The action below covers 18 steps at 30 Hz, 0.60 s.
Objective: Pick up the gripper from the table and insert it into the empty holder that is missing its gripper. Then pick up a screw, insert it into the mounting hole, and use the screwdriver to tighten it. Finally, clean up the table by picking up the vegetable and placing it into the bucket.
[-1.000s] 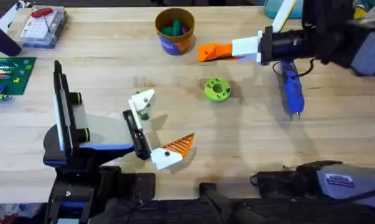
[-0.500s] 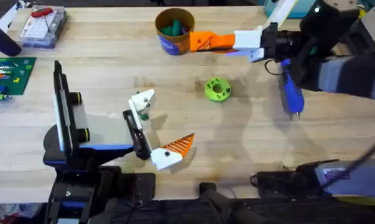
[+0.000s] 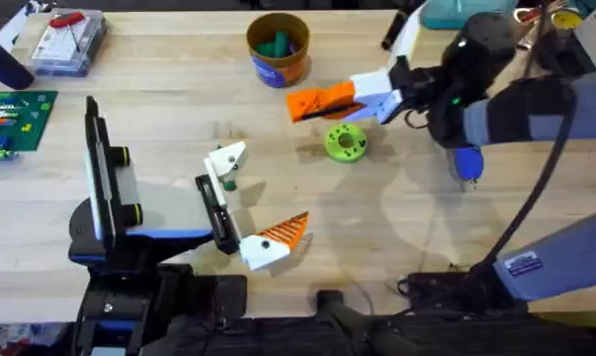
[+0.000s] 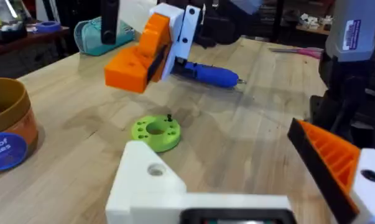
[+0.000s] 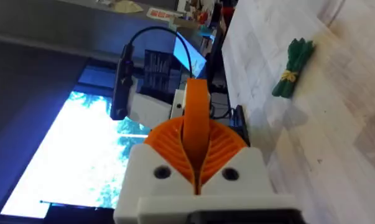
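Since a second ago my right arm has swung the gripper [image 3: 312,102] away from beside the bucket [image 3: 277,47] and down toward the middle of the counter [image 3: 179,99]; it now hangs in the air just above and beyond the green ring. The right end effector [image 3: 355,96] is clamped on the part, its ribbed pads [image 5: 168,146] pressed against the orange wedge on both sides. The holder [image 3: 225,158] waits on the left end effector [image 3: 233,203], where the bare bracket and the one fitted finger [image 3: 278,237] stand apart along the black bar. As I judge it, the step in hand is the carry to that holder, well short of insertion. To do it well I would keep the part high enough to pass over the green ring, turn its orange base toward the bracket before descending, and line it up through the left wrist view, then ease in slowly rather than push, since a skewed entry could jam or twist the part in the pads.
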Available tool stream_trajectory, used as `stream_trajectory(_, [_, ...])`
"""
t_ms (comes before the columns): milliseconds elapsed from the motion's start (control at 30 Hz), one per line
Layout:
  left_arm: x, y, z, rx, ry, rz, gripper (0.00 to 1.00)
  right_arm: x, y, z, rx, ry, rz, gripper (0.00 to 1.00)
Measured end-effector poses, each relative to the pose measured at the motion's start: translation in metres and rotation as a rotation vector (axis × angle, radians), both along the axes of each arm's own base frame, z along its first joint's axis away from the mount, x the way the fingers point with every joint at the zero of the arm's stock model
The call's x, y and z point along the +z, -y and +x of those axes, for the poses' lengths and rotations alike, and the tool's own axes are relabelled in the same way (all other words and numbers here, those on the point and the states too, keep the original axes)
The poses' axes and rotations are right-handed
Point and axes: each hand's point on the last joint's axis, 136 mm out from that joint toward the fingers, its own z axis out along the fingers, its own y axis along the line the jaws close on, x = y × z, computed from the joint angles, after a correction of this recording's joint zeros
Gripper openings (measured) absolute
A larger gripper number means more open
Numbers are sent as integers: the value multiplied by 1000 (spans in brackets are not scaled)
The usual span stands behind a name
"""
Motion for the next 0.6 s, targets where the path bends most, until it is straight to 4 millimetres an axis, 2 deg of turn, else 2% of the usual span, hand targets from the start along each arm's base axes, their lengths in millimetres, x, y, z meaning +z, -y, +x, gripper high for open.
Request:
stream_trajectory(67, [0,0,0,0,0,0,987,-8,-15,-13,59,-30,-7,11])
stream_trajectory(267, [0,0,0,0,0,0,986,-15,-31,-33,129,-46,-12,11])
stream_trajectory(600, [0,0,0,0,0,0,986,-29,-34,-63,178,-55,-16,11])
